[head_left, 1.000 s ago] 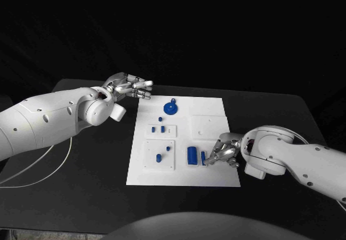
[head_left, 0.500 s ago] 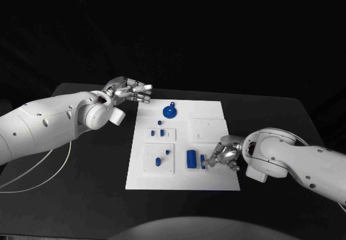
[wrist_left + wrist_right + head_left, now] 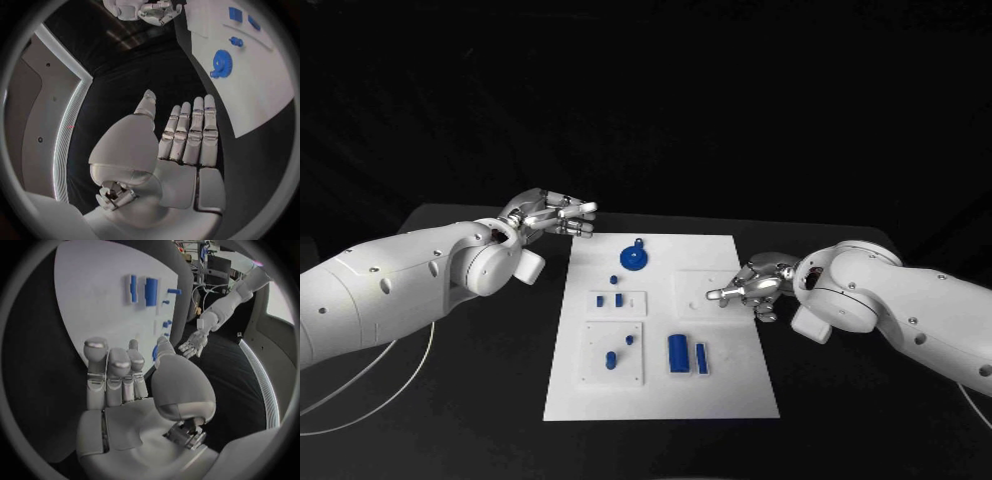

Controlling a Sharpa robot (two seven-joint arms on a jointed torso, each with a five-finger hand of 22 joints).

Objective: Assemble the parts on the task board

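The white task board (image 3: 733,385) lies in the middle of the black table. On it are a blue gear (image 3: 632,260) at the far end, small blue pegs (image 3: 610,299) in the middle, and a blue block (image 3: 679,352) with a slim blue piece (image 3: 702,356) beside it. My right hand (image 3: 754,283) hovers over the board's right edge, fingers curled and holding nothing. My left hand (image 3: 548,215) is raised off the board's far left corner, fingers spread and holding nothing. The left wrist view shows its straight fingers (image 3: 187,132), the gear (image 3: 221,63) and the board (image 3: 262,85) beyond. The right wrist view shows the block (image 3: 151,289).
Black tabletop (image 3: 459,400) surrounds the board on all sides. A white cable (image 3: 423,345) trails on the table under my left arm. My right forearm (image 3: 891,305) lies low over the table to the right of the board.
The head camera has shifted. My right hand has drawn back from the slim blue piece beside the block and moved toward the far side along the board's right edge. The left hand has stayed put.
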